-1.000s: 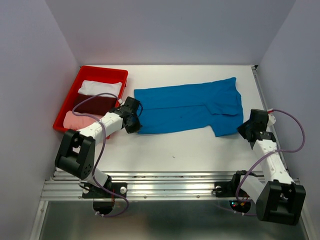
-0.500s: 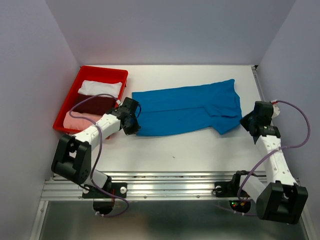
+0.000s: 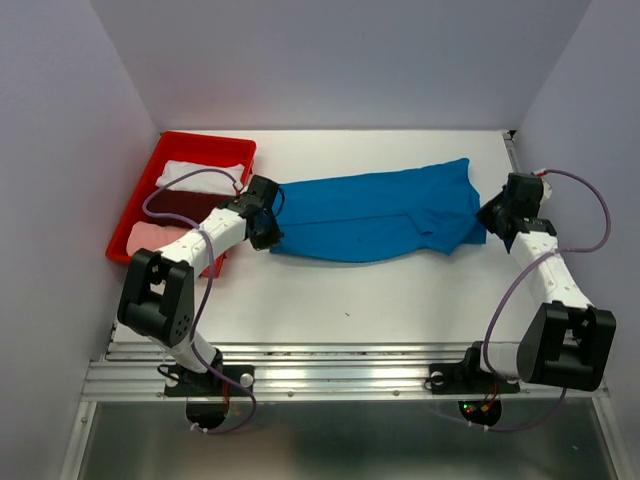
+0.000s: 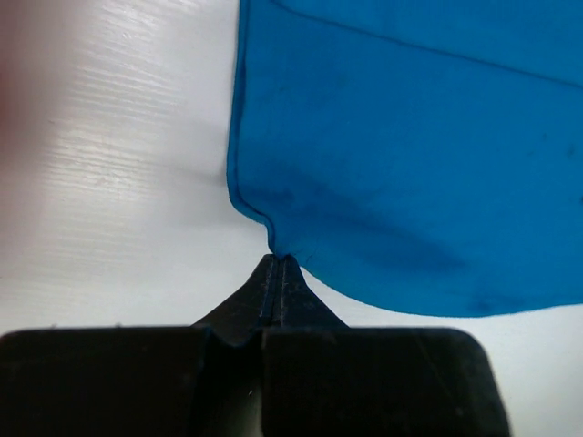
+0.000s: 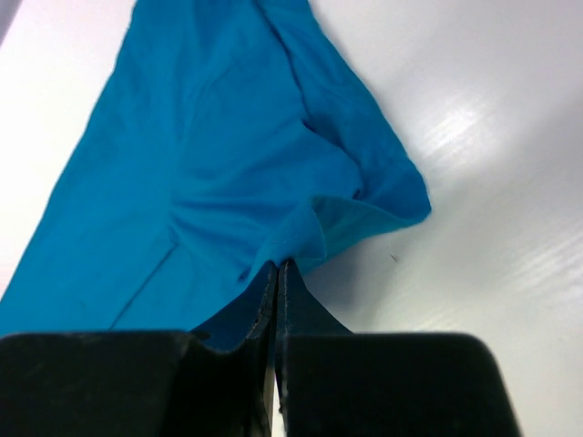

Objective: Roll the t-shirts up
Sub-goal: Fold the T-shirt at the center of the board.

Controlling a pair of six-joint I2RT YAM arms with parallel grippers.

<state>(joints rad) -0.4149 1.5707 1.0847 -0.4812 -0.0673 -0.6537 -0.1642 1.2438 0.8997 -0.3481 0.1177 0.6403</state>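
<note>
Nearest the arm bases, a bare strip of the white surface [image 3: 400, 300] is running from 9 to 3 o'clock. Just beyond it, the bright blue t-shirt [image 3: 370, 215] is lying lengthwise across the middle of the surface, with its near edge bowing toward 6 o'clock between its two ends. At the shirt's 8 o'clock corner, the left gripper [image 3: 270, 236] is pinching the cloth. The left wrist view is showing its jaws pressed together on the very tip of that corner, and the edge beside it is casting a soft shadow on the surface. At the shirt's 3 o'clock end, the right gripper [image 3: 490, 218] is likewise clamping the fabric, its jaws pressed together on a bunched fold that is puckering the cloth around it. Farther back toward 10 o'clock, the red plastic tray [image 3: 205, 138] is sitting just beside the shirt's left end. It is holding three folded t-shirts in a row: the pale pink t-shirt [image 3: 150, 240] nearest, the dark maroon t-shirt [image 3: 185, 208] in the middle, and the white t-shirt [image 3: 200, 177] farthest. The left arm is reaching across the tray's near right corner.
</note>
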